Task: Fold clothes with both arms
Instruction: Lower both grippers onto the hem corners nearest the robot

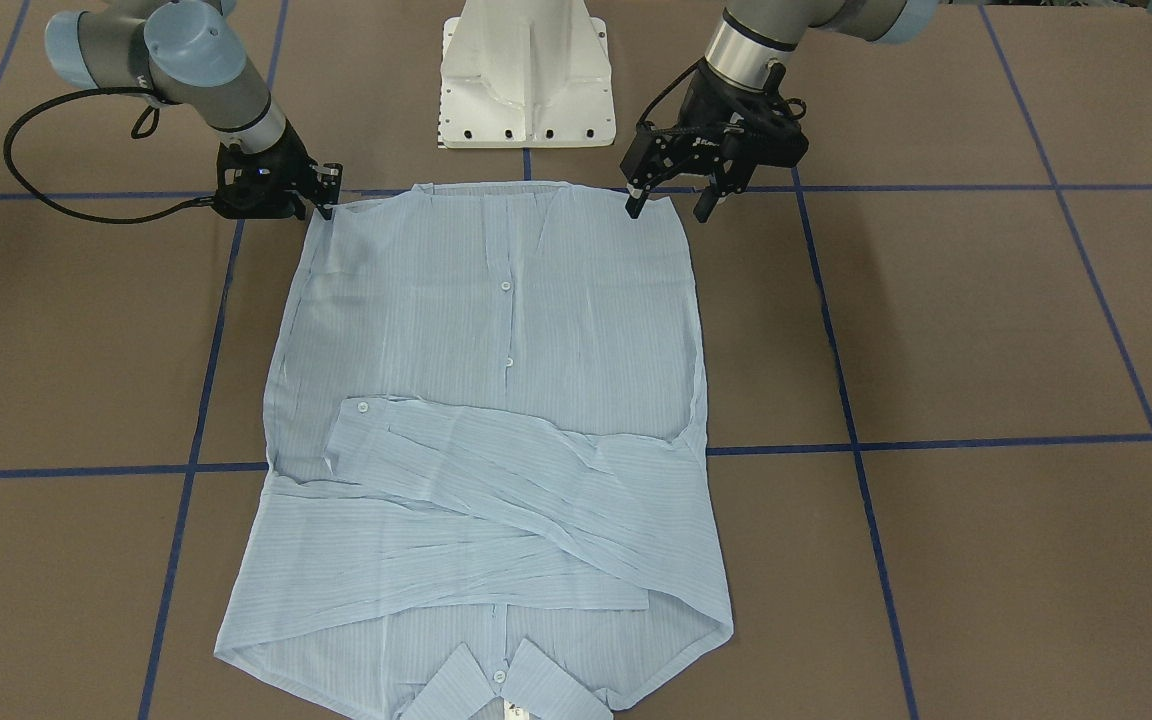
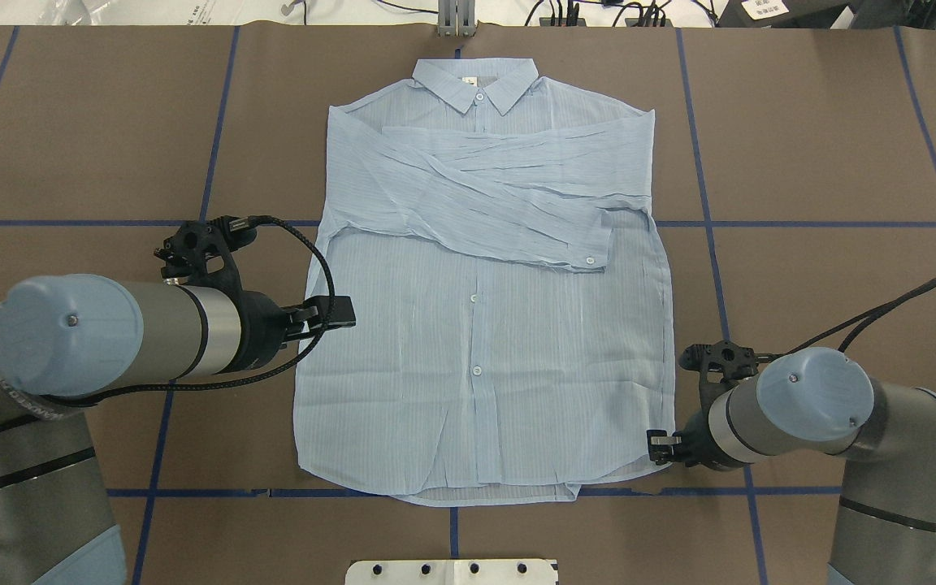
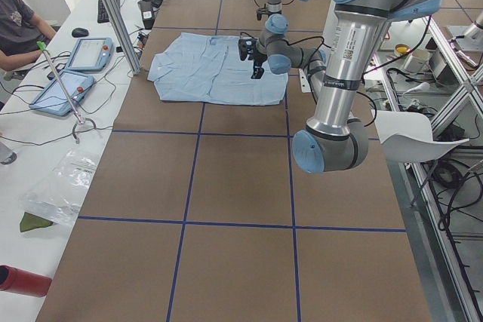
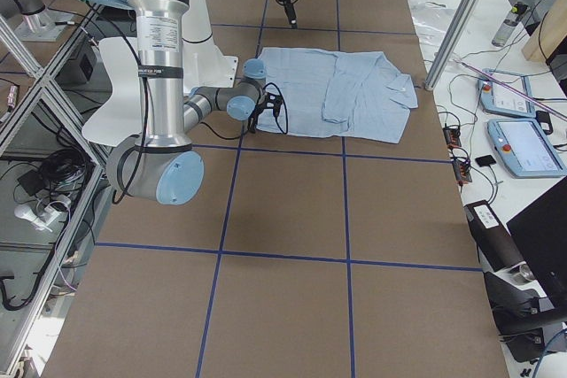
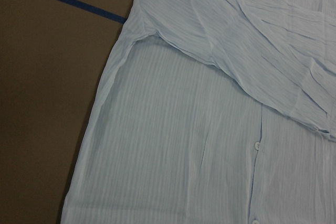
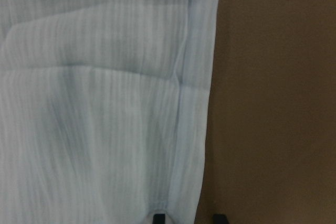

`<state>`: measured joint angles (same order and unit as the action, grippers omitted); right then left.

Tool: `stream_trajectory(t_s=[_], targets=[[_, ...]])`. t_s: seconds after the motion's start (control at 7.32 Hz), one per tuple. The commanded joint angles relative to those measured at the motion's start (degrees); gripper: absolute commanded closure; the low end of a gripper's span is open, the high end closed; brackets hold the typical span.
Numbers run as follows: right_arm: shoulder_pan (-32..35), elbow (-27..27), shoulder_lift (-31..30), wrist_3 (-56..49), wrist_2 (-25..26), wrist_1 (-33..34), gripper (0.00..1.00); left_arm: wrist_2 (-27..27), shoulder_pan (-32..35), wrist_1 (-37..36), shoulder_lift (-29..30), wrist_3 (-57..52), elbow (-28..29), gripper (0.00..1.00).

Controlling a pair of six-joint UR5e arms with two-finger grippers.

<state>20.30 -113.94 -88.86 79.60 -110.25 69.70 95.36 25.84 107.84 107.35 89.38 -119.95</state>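
Shows the shirt (image 2: 484, 341) spread flat on the brown table (image 2: 70, 122), front up and buttoned, between the left gripper (image 1: 668, 212) and the right gripper (image 2: 659, 443). Puts the hem at the grippers' end and the collar (image 2: 474, 81) at the far end, well away from both. Shows both sleeves crossed over the chest, beyond the grippers, one cuff (image 2: 590, 248) on the right gripper's side. Finds the left gripper raised off the cloth, jaws wide apart and holding nothing, above the shirt's edge on its own side. Finds the right gripper low at the opposite hem corner, fingers (image 6: 157, 217) parted, clamping nothing, straddling the side edge: one tip over cloth, the other over bare table.
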Motion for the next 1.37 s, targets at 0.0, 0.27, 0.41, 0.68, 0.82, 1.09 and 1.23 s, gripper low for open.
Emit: stream_trajectory(t_s=[0.0,0.27,0.41,0.68,0.82,1.09,1.23], targets=[[-0.09,-0.05,0.01,0.03,-0.14,0.61,1.0,0.0,0.0,-0.09,-0.12,0.0,0.16,0.02],[0.0,-0.23,0.44,0.03,-0.93,0.79,1.0,0.0,0.0,-0.09,-0.12,0.0,0.24,0.02],[0.26,-1.01,0.45,0.12,-0.93,0.79,1.0,0.0,0.0,-0.09,-0.12,0.0,0.42,0.02],[1.58,-2.51,0.45,0.12,-0.93,0.7,1.0,0.0,-1.92,-0.09,-2.99,2.88,0.08,0.02],[2.02,-2.77,0.45,0.38,-0.84,0.62,1.0,-0.26,-5.76,-0.09,-4.76,6.21,-0.02,0.02],[2.46,-2.86,0.45,0.38,-0.67,0.53,1.0,-3.5,-13.68,-2.0,-6.97,12.28,-0.02,0.04],[2.64,-3.82,0.45,0.38,-0.67,0.53,1.0,-3.52,-14.93,-7.94,-6.37,13.26,-0.02,0.07]])
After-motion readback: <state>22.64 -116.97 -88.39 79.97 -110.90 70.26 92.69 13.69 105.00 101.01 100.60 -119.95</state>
